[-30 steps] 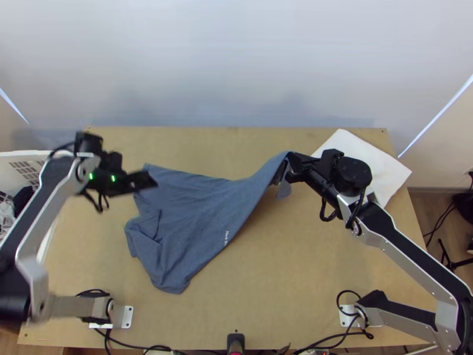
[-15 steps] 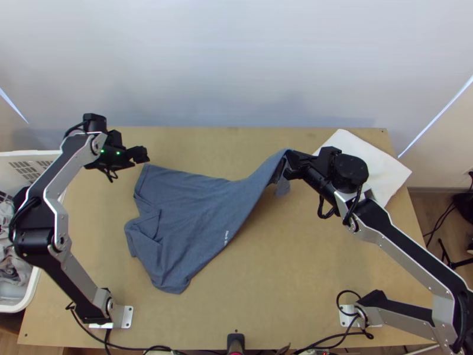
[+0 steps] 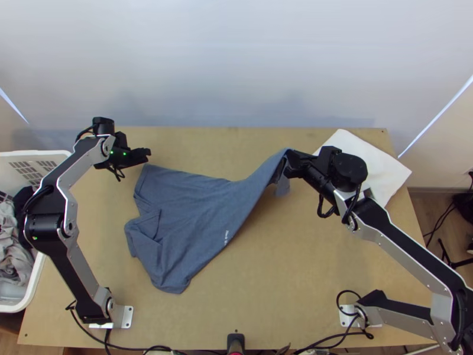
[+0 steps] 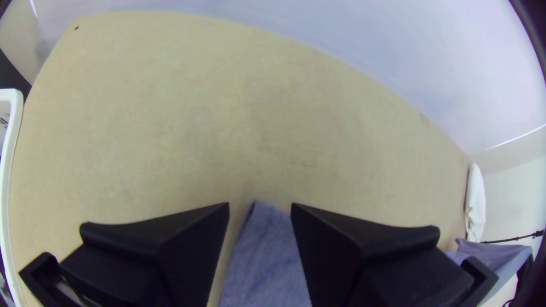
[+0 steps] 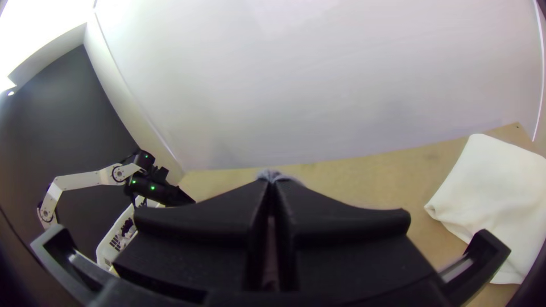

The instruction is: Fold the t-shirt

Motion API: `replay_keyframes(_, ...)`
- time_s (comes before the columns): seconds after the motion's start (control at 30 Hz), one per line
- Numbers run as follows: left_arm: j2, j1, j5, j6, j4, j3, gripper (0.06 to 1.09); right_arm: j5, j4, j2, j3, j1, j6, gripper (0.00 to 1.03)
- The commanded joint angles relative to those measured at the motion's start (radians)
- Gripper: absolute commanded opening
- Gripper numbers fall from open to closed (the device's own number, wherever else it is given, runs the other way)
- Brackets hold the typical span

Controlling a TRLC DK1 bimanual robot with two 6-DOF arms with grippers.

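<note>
Your light wooden table (image 3: 266, 284) took up most of the top view, with silver-and-black arms at both sides: left arm (image 3: 78, 168) bent up the left side, right arm (image 3: 408, 254) slanting in from the lower right. Next down, your blue-grey fabric t-shirt (image 3: 195, 207): it lay left of centre, loosely spread and uneven, with folds bunched toward its left side. Its right-hand stretch rose to the right gripper (image 3: 287, 158), and a short bit hung below there. You had the white slatted plastic basket (image 3: 50, 156) at the table's left edge, crumpled grey cloth (image 3: 13, 254) inside. White cloth (image 3: 387, 168), layered into a flat pad, sat at the far right corner, beside the right arm's wrist.

Pincers: your right one was clamped on the t-shirt; right wrist view had its two wide black fingers pressed together, a pinch of fabric poking out at the tips. Your left gripper (image 3: 148, 154) was near the shirt's far-left corner, fingers apart; left wrist view put that corner in line with the gap, not pinched. Smallest: pale lettering (image 3: 226, 238) on the shirt, near its lower right edge.
</note>
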Motion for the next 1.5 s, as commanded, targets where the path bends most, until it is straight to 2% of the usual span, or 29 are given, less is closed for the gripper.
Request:
replay_keyframes(0.0,0.026,-0.005,-0.016,0.007,0.006,-0.006,0.62,0.0,0.009,0.007,0.002,-0.001,0.002,0.03)
replay_keyframes(0.47,0.033,-0.062,-0.015,-0.003,0.014,-0.061,0.61,0.0,0.014,0.016,0.012,-0.001,0.008,0.03)
replay_keyframes(0.53,0.026,-0.074,-0.015,-0.004,0.043,-0.078,0.43,0.0,0.015,0.016,0.012,-0.004,0.008,0.03)
replay_keyframes(0.6,0.01,-0.08,-0.015,-0.004,0.086,-0.101,0.1,0.0,0.017,0.016,0.012,-0.005,0.008,0.03)
replay_keyframes(0.73,-0.003,-0.079,-0.015,-0.015,0.092,-0.091,0.09,0.0,0.017,0.015,0.012,-0.01,0.008,0.03)
replay_keyframes(0.83,-0.036,-0.06,-0.018,-0.081,0.085,-0.026,0.09,0.0,0.017,0.013,0.014,-0.011,0.007,0.03)
replay_keyframes(0.97,-0.092,-0.037,-0.019,-0.139,0.023,0.115,0.09,0.0,0.021,0.015,0.021,-0.018,0.002,0.03)
replay_keyframes(1.13,-0.155,-0.005,-0.022,-0.274,-0.081,0.344,0.09,0.0,0.015,0.042,0.071,-0.038,-0.007,0.03)
replay_keyframes(1.3,-0.226,0.016,-0.122,-0.302,-0.086,0.417,0.09,-0.002,-0.126,0.102,0.196,-0.099,0.013,0.03)
replay_keyframes(1.47,-0.296,0.052,-0.128,-0.309,-0.089,0.411,0.09,-0.002,-0.324,0.194,0.365,-0.192,0.074,0.03)
